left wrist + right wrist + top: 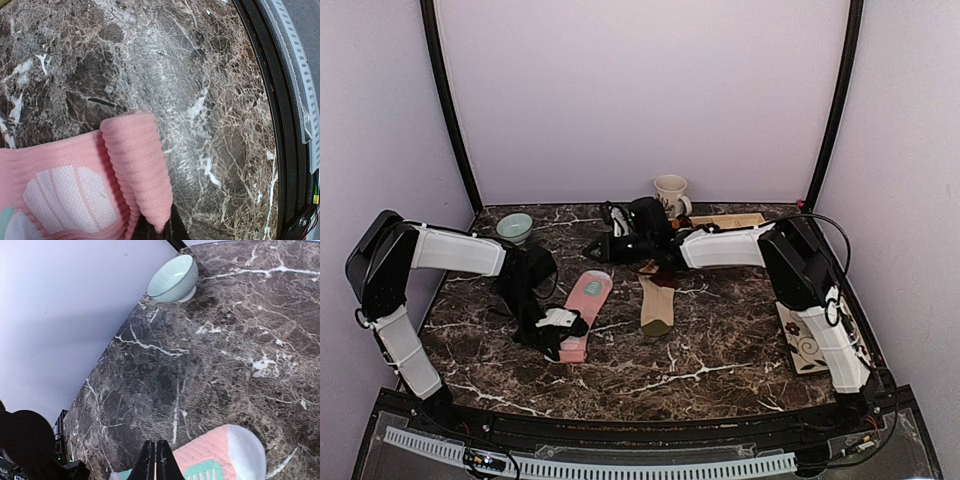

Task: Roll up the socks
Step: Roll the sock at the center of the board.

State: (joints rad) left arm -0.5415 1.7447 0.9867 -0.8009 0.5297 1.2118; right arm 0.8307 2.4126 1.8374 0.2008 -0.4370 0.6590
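The pink sock [588, 296] lies lengthwise on the marble table, its white toe [245, 455] at the far end. Its ribbed cuff [140, 165] is next to the patched part. My left gripper [160, 229] is shut on that cuff at the sock's near end [560, 335]. The tan sock [657, 305] lies just right of the pink one, its far end hidden under my right arm. My right gripper [154, 460] is shut with nothing in it and hovers beside the pink sock's toe [592, 250].
A pale green bowl [515, 228] [172, 277] stands at the back left. A cream mug [670, 195] and a wooden board [735, 220] are at the back. A patterned tile [805, 340] lies at the right edge. The table's black front rim [290, 125] is close to the left gripper.
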